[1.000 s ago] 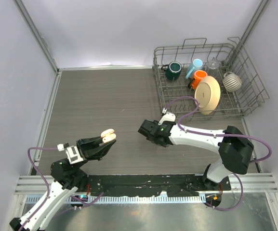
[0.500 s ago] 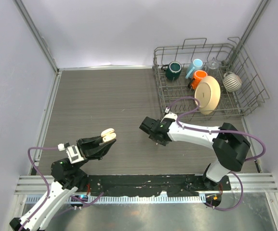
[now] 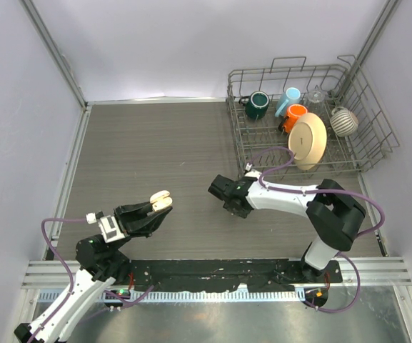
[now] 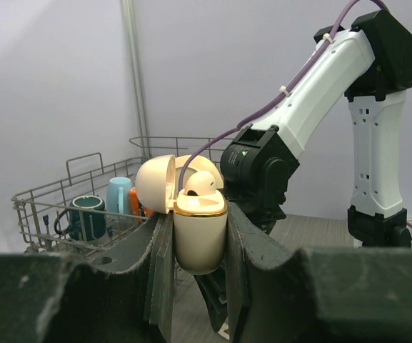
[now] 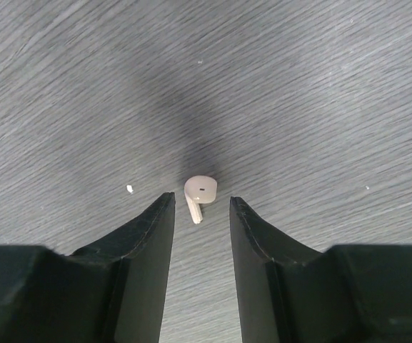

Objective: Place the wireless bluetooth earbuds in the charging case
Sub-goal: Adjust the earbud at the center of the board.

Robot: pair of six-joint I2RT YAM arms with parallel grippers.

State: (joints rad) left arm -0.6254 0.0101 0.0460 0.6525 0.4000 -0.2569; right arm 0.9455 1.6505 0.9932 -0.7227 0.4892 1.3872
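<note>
The cream charging case (image 4: 200, 239) with a gold rim is clamped upright between my left gripper's (image 4: 199, 214) fingers, lid swung open to the left. One white earbud (image 4: 202, 182) sits in its socket. From above, the case (image 3: 161, 200) shows at the tip of the left gripper (image 3: 152, 209), raised off the table at the near left. A second earbud (image 5: 197, 194) lies on the wood-grain table, stem toward the camera. My right gripper (image 5: 201, 199) is low over it, a finger on each side with a gap to both. The top view places this gripper (image 3: 221, 194) mid-table, hiding that earbud.
A wire dish rack (image 3: 363, 153) at the back right holds a green mug (image 3: 257, 105), a blue cup (image 3: 288, 100), an orange cup (image 3: 293, 114), a beige plate (image 3: 308, 141) and a ribbed white object (image 3: 344, 121). A white speck (image 5: 129, 189) lies left of the earbud.
The right gripper's jaws have narrowed and its arm has drawn in, the elbow shifting left. The left arm and the case have not moved.
</note>
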